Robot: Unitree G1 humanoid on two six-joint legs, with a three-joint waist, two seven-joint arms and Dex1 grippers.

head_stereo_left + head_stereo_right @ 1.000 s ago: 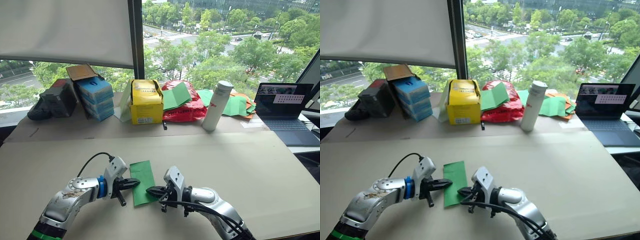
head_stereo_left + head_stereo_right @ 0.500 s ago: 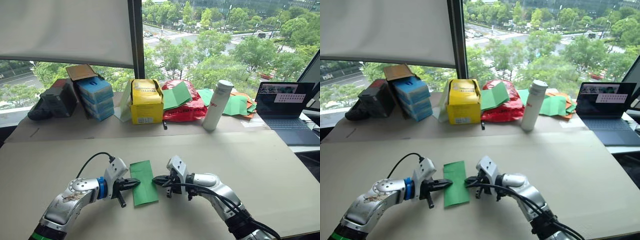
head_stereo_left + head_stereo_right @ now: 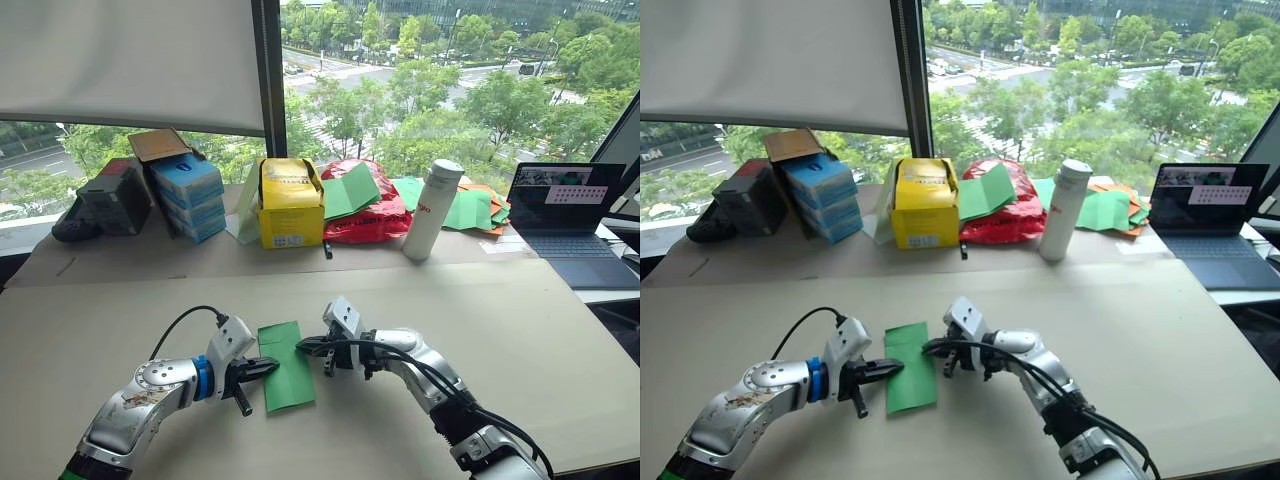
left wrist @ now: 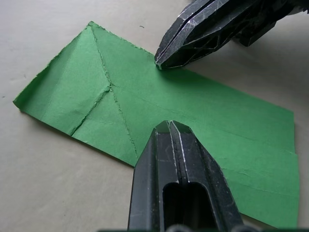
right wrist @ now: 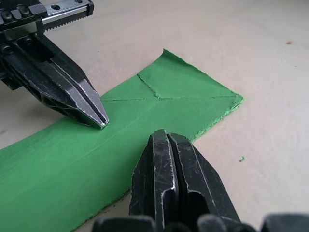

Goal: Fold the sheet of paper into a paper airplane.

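Big beige table (image 3: 520,330), with the folded green sheet of paper (image 3: 286,352) lying flat near the front edge.

both closed grippers' tips press creased green sheet of paper (image 5: 145,125).

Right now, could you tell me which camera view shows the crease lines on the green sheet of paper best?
The left wrist view: the sheet of paper lies close, its diagonal creases meeting near one end. The right wrist view shows those creases from the other side. The eye views show a plain green strip between the closed grippers.
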